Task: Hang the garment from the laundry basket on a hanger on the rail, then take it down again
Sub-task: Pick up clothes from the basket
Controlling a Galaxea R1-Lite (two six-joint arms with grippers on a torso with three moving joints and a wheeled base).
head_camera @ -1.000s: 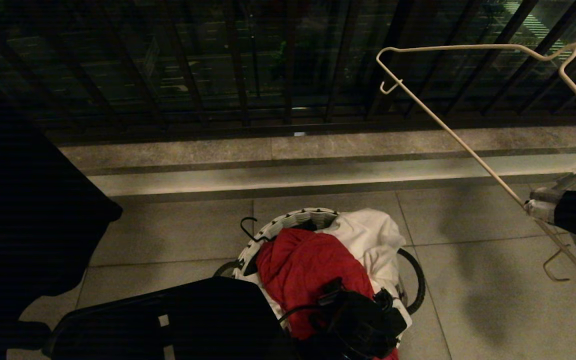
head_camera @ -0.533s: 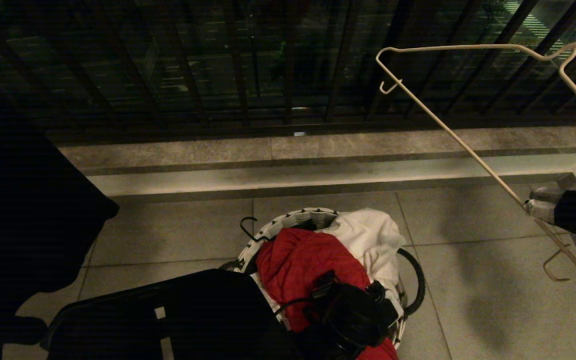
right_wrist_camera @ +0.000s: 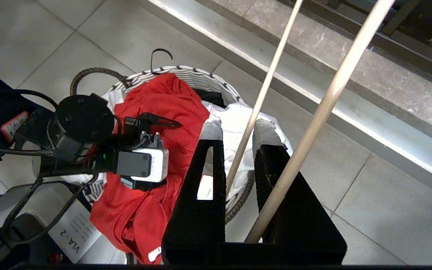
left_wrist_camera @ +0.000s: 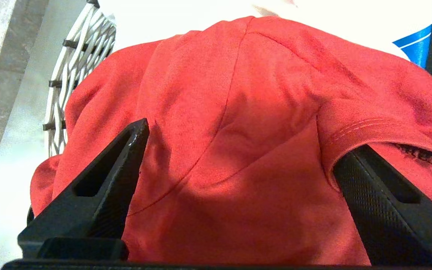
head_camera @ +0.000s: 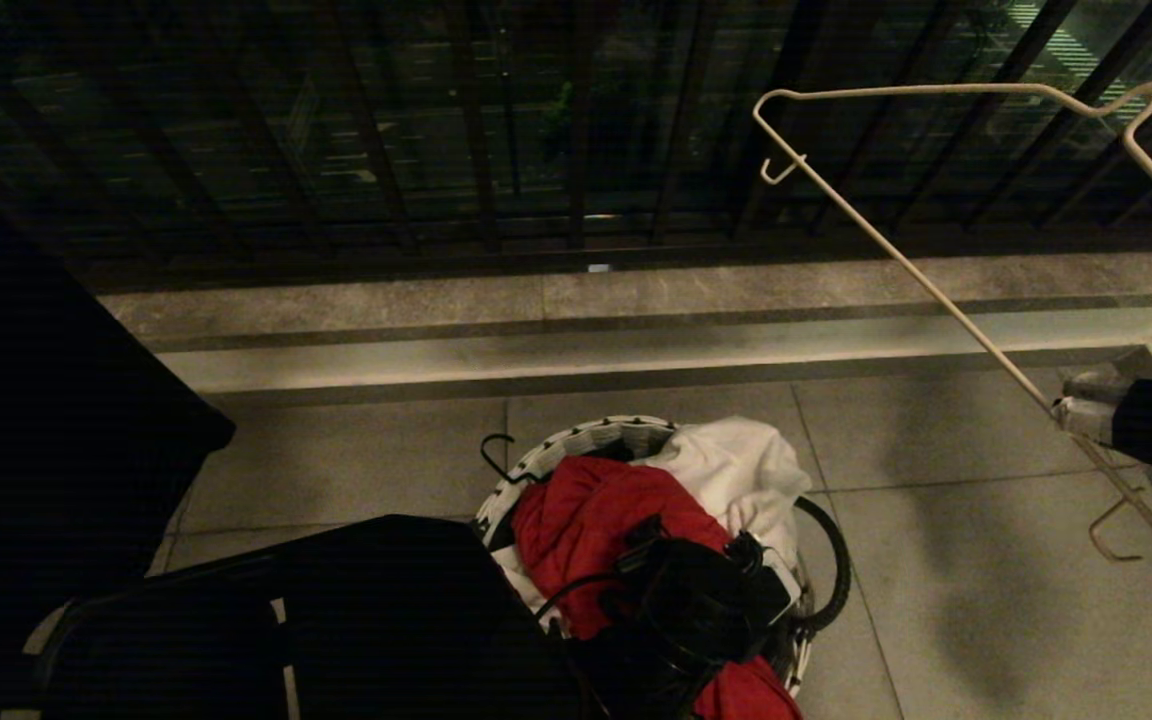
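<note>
The red garment (head_camera: 586, 515) lies crumpled on top of the laundry basket (head_camera: 596, 432) on the floor tiles. My left gripper (head_camera: 696, 545) is down on it and open. In the left wrist view the left gripper (left_wrist_camera: 238, 150) has its jaws wide apart with red cloth (left_wrist_camera: 238, 93) bulging between them, and one fingertip (left_wrist_camera: 354, 168) sits under a stitched hem. At the right, my right gripper (head_camera: 1071, 412) is shut on the cream wire hanger (head_camera: 886, 250) and holds it up in the air. In the right wrist view the hanger's wire (right_wrist_camera: 264, 86) runs between the right gripper's (right_wrist_camera: 236, 127) fingers.
A white T-shirt (head_camera: 736, 470) fills the basket's far right side, and a black hook (head_camera: 496, 455) pokes over its rim. My dark left arm (head_camera: 36, 400) blocks the left. A stone kerb (head_camera: 636, 340) and black railing (head_camera: 476, 150) close off the far side.
My left arm has pushed a little farther over the basket, carrying the open gripper up the red garment. The right gripper and hanger have stayed put.
</note>
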